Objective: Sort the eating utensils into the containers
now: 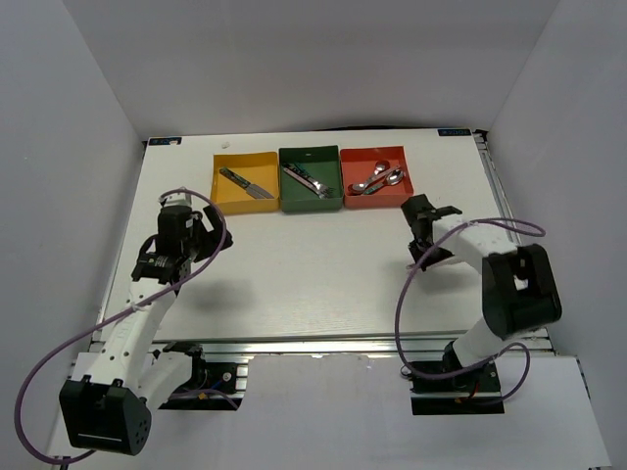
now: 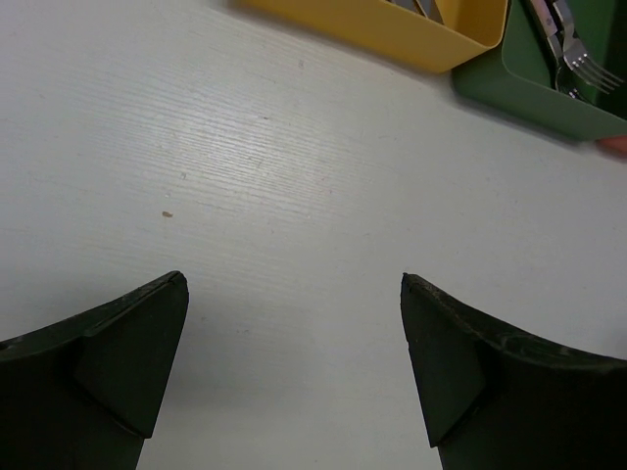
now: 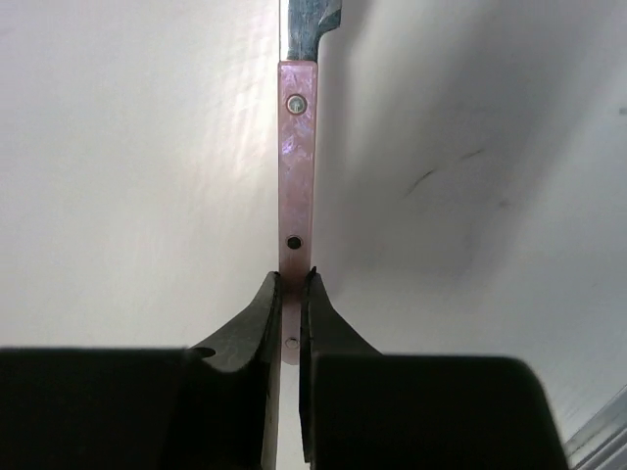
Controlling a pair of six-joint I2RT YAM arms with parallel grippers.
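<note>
My right gripper (image 3: 294,279) is shut on the pink handle (image 3: 297,166) of a utensil held just above the white table; a silver blade-like head (image 3: 309,18) runs out of the top of the right wrist view. From above, the right gripper (image 1: 423,221) sits low just in front of the red container (image 1: 376,204), which holds spoons (image 1: 378,178). The yellow container (image 1: 217,182) holds a knife (image 1: 247,183), and the dark green container (image 1: 311,207) holds forks (image 1: 306,180). My left gripper (image 2: 293,279) hangs open over bare table, nothing between its fingers.
The left wrist view catches the near walls of the yellow container (image 2: 392,24) and the green container (image 2: 529,96), with a fork (image 2: 580,65) inside the green one. White walls enclose the table (image 1: 313,274). The table's right edge is close to the right arm.
</note>
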